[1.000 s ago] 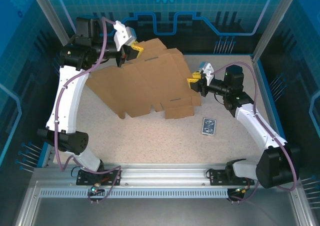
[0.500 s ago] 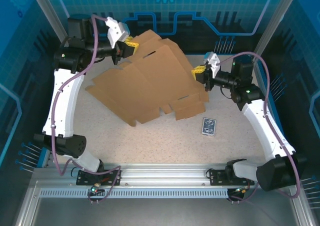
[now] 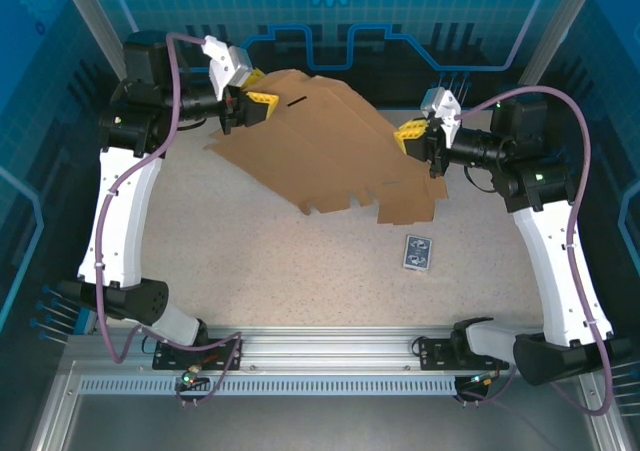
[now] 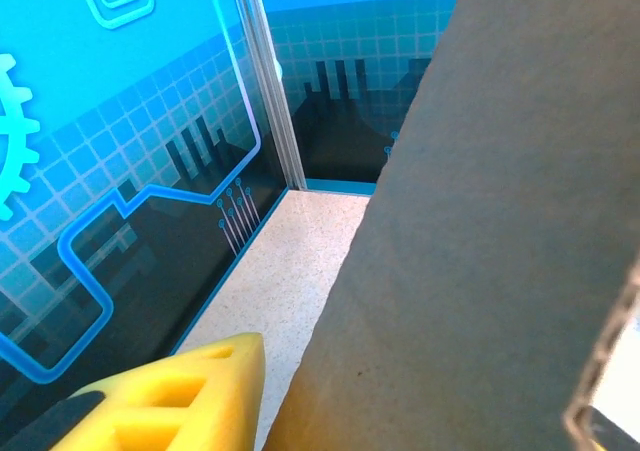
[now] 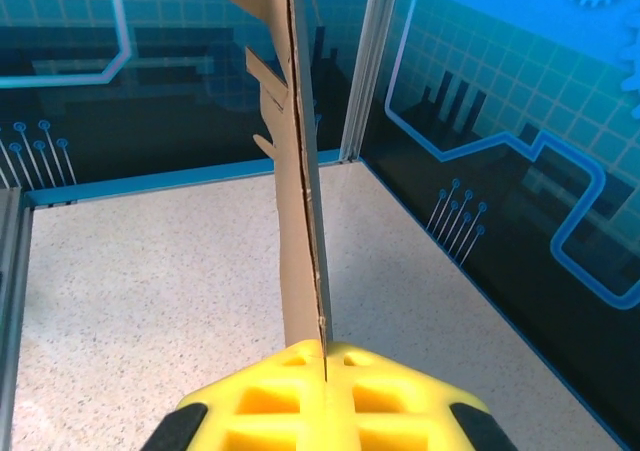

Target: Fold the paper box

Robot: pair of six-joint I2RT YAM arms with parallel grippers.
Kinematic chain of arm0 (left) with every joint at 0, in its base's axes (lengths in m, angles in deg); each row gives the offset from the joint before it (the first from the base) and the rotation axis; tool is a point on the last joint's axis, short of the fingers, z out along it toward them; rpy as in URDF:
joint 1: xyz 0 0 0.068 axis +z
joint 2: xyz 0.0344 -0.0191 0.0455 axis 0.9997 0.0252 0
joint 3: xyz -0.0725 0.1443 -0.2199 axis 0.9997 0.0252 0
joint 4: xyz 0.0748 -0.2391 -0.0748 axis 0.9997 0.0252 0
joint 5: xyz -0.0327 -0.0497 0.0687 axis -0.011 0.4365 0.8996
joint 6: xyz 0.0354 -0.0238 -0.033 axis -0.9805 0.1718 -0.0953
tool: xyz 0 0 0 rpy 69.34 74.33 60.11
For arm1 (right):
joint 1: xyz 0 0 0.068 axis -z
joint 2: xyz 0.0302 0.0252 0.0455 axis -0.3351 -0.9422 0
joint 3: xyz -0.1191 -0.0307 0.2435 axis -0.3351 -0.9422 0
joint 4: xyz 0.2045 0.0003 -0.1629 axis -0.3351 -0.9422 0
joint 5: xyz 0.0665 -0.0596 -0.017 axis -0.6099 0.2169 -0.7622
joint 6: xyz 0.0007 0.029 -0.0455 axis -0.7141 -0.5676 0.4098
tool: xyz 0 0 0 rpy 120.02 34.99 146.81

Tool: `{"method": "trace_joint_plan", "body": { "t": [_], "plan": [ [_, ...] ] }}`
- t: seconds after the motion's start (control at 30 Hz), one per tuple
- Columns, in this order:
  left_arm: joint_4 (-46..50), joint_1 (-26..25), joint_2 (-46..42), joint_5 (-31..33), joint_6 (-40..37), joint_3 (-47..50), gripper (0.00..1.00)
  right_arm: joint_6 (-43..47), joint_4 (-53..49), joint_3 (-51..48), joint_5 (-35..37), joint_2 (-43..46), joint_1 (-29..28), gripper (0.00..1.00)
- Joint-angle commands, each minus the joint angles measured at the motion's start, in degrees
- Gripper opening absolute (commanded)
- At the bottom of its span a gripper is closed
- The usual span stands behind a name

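Over the far half of the speckled table the paper box is held in the air. It is a flat die-cut sheet, tilted, its long axis running left to right between the two raised arms. The left gripper is open around the far left corner. The right gripper pinches the right edge (cardboard squeezed between its yellow pads). Neither arm is nearer, I think. A small blue card pack lies on the table, apart.

left tool partly open, far left | right tool pinched closed, far right
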State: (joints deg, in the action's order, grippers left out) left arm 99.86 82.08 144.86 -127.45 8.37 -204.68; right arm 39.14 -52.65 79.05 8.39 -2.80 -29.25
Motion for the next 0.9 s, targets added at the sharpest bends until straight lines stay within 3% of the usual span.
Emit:
{"method": "trace_joint_plan", "body": {
  "t": [0.0, 0.17, 0.3, 0.57, 0.87],
  "plan": [
    [-1.1, 0.2, 0.4, -3.4, 0.1, 0.4, 0.33, 0.8, -3.6, 2.5, -2.2, -0.7, 0.5, 0.00],
    [-1.8, 0.3, 0.3, -3.4, 3.7, 0.8, 0.14, -0.8, -0.4, 1.8, 1.2, -0.2, 0.4, 0.00],
    [-3.1, 0.3, 0.5, -0.8, 10.5, 0.1, 0.03, -1.9, 3.9, 0.5, 7.9, 1.1, -0.5, 0.00],
    [-5.6, 0.2, 0.7, 1.2, 24.6, 0.7, 0.00, 1.4, 8.7, -0.3, 25.0, 1.2, -6.6, 0.00],
    [-6.1, 0.2, 2.5, 3.1, 35.8, -0.2, 0.00, 16.6, 17.9, -7.0, 54.1, 0.6, -20.9, 0.00]
  ]
}}
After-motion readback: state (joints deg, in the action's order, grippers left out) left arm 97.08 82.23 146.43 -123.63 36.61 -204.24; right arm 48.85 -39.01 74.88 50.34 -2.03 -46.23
